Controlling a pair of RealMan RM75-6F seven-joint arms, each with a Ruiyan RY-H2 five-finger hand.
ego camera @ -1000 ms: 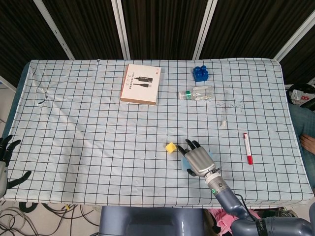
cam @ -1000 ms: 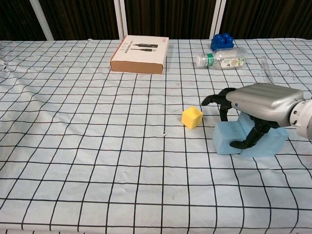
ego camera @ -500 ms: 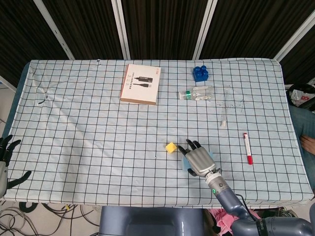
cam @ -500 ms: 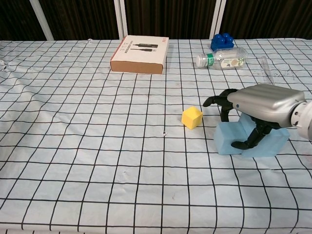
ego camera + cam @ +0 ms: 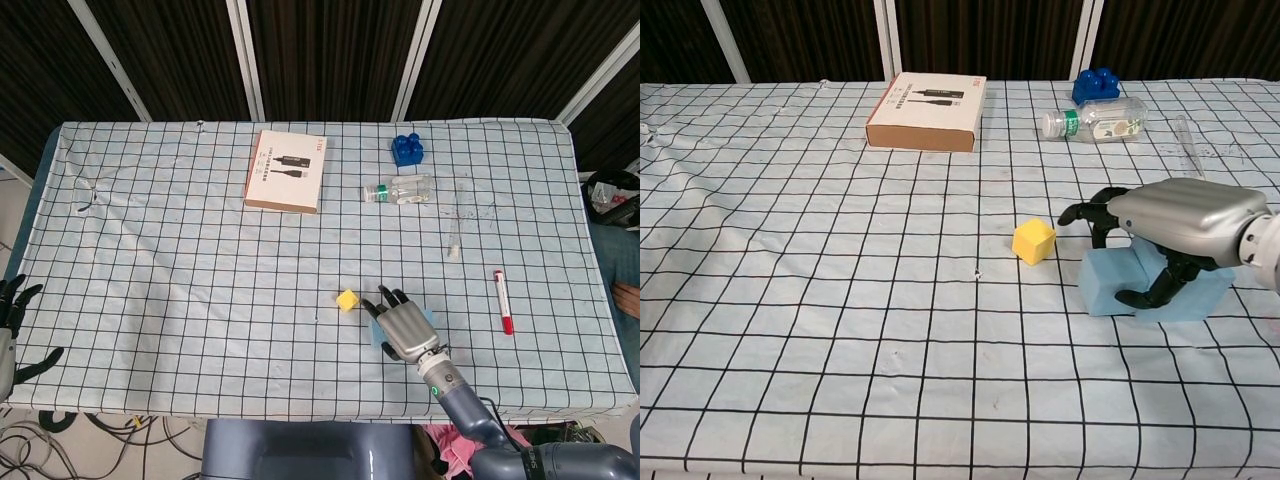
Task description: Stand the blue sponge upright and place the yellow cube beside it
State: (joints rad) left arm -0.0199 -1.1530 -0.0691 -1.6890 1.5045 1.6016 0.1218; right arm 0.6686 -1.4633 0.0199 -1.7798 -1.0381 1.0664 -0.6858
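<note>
Chest view shows the right hand (image 5: 1175, 225) draped over the blue sponge (image 5: 1110, 283). Its dark fingers (image 5: 1087, 209) curl over the top of the sponge and its thumb (image 5: 1150, 293) hooks against the front face, so the hand grips the sponge. The sponge rests on the table (image 5: 790, 300), which has a white cloth with black squares. I cannot tell if the sponge is lying flat or standing on its edge.

The yellow cube (image 5: 1033, 241) sits on the cloth at about 10 o'clock from the sponge, near it but not touching. No hand touches the cube.

From the head view, the right hand (image 5: 405, 325) is near the front edge of the table, a bit to the right of the middle. Only small bits of the blue sponge (image 5: 428, 316) peek out from under it. The yellow cube (image 5: 347, 300) is just beside the fingertips, at about 10 o'clock from the hand.

The left hand (image 5: 12, 310) is way off at the left edge, with its fingers above the cloth. Its dark fingers are spread apart and it holds nothing.

Toward the far side of the table lie a flat box (image 5: 286, 170), a blue toy brick (image 5: 407, 149) and a clear bottle (image 5: 400, 190) on its side. A red pen (image 5: 503, 301) lies at about 2 o'clock from the right hand, well apart from it.
</note>
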